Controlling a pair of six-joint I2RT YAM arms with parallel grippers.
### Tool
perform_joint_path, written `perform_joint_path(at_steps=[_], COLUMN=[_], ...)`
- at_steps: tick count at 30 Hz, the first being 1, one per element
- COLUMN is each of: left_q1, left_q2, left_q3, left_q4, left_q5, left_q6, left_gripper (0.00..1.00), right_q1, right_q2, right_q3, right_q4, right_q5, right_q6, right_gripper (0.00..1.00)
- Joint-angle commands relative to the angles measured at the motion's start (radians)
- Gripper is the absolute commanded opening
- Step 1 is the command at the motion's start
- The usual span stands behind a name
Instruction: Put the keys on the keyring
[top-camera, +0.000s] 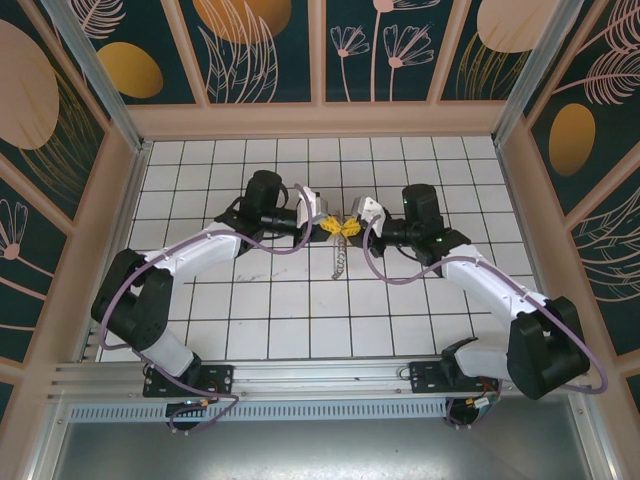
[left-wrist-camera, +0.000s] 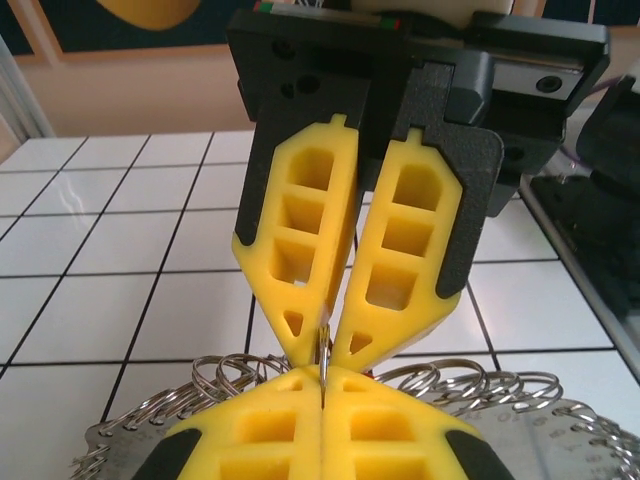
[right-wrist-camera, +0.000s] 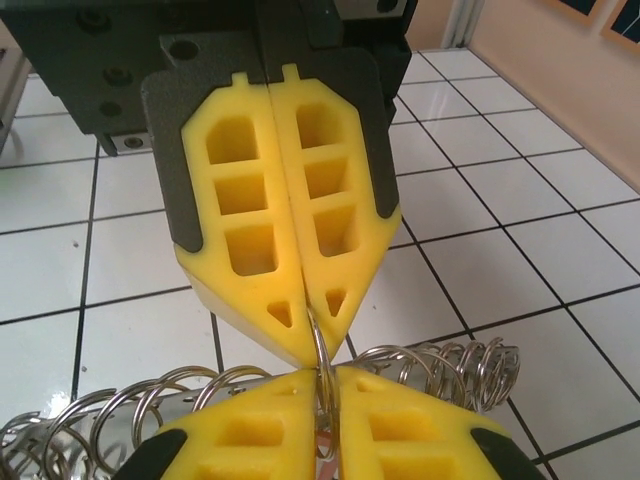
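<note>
Two grippers, met tip to tip above the middle of the table.

1. Left gripper (right-wrist-camera: 308, 338): yellow fingers pressed flat together, nipping a thin wire at the very tips.
2. Right gripper (left-wrist-camera: 322, 348): fingers angled in but still slightly open, around the same wire from the opposite side, its tips touching or nearly touching the left's.
3. Keyring (right-wrist-camera: 440, 365): the pinched wire belongs to it. The rest, a run of many small metal rings, sags just below the tips, and in the top view it trails toward the near edge. Whether the pinched wire is one strand or a doubled coil is hard to settle at this closeness; the right wrist view suggests doubled.
4. Table (top-camera: 280, 300): white tiles with dark grout.
5. Walls (top-camera: 250, 40): dark panels with a floral pattern.

Handling note, as judgement: the step appears to be steadying or parting the wire so a key can be threaded on. Grip only at the fingertips, draw the two pinches apart gently along the wire without twisting, and let one gripper carry the load before the other lets go. Wire this thin could slip from the pads.
</note>
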Motion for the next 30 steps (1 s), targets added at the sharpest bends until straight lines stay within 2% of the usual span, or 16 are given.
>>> perform_joint_path(at_steps=[1, 3, 8, 11, 14, 18, 24, 30], left_q1=[-0.01, -0.01, -0.009, -0.009, -0.011, -0.011, -0.012, -0.012], left_q2=[-0.041, -0.043, -0.039, -0.041, -0.033, -0.02, -0.002, 0.012], left_q3=[-0.011, -0.013, -0.009, 0.018, 0.065, 0.103, 0.139, 0.157], left_q4=[0.165, 0.181, 0.168, 0.048, -0.123, -0.256, -0.339, -0.354], left_q5=[0.156, 0.157, 0.141, 0.094, 0.034, -0.021, -0.061, -0.077], left_q6=[-0.081, -0.089, -0.091, -0.019, 0.08, 0.156, 0.195, 0.202], left_gripper=[0.0, 0.0, 0.0, 0.0, 0.1, 0.18, 0.23, 0.22], right_q1=[-0.017, -0.022, -0.023, -0.022, -0.009, 0.007, 0.032, 0.049], right_q2=[-0.025, -0.03, -0.039, -0.039, -0.034, -0.018, 0.0, 0.015], right_q3=[-0.015, -0.02, -0.022, -0.012, 0.011, 0.044, 0.07, 0.085], right_q4=[0.077, 0.089, 0.093, 0.062, 0.006, -0.045, -0.076, -0.092], right_q5=[-0.045, -0.049, -0.038, -0.013, 0.034, 0.076, 0.113, 0.134], right_q6=[0.02, 0.025, 0.03, 0.014, -0.023, -0.046, -0.068, -0.081], right_gripper=[0.13, 0.11, 0.0, 0.0, 0.0, 0.0, 0.0, 0.0])
